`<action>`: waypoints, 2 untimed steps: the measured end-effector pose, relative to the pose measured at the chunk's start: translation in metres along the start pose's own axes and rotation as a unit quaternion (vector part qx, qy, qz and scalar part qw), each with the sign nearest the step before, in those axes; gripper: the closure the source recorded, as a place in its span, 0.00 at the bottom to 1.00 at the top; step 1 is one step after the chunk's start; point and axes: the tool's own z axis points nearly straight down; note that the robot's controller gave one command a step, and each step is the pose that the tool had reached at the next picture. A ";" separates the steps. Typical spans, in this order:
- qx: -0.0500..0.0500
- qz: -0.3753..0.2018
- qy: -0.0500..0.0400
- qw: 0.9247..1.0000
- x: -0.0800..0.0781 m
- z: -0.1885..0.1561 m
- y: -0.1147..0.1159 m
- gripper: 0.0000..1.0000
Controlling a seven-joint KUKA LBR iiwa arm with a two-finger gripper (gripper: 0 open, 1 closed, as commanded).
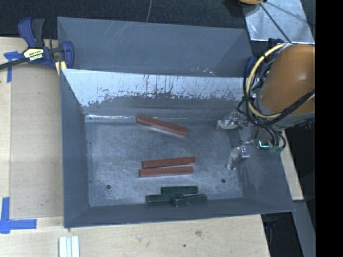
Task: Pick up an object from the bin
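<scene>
Gripper (231, 142) low over bare floor at the view's right end of the grey metal bin (75, 143); fingers spread wide, nothing between them. Nearest candidate is the pair of flat reddish-brown bars, seemingly wooden (167, 166), mid-floor toward the view's left. Their long axes point roughly at me.

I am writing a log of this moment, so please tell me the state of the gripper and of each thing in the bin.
Gripper: open, empty, over the right side of the bin.
Upper red bar: lying slanted, alone, near the back.
Middle red bars: lying side by side.
Green bars: lying together at the front.
</scene>
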 end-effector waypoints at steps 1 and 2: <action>0.001 -0.001 -0.004 1.000 -0.002 -0.004 0.000 0.00; 0.001 -0.006 -0.006 1.000 -0.005 0.063 0.051 0.00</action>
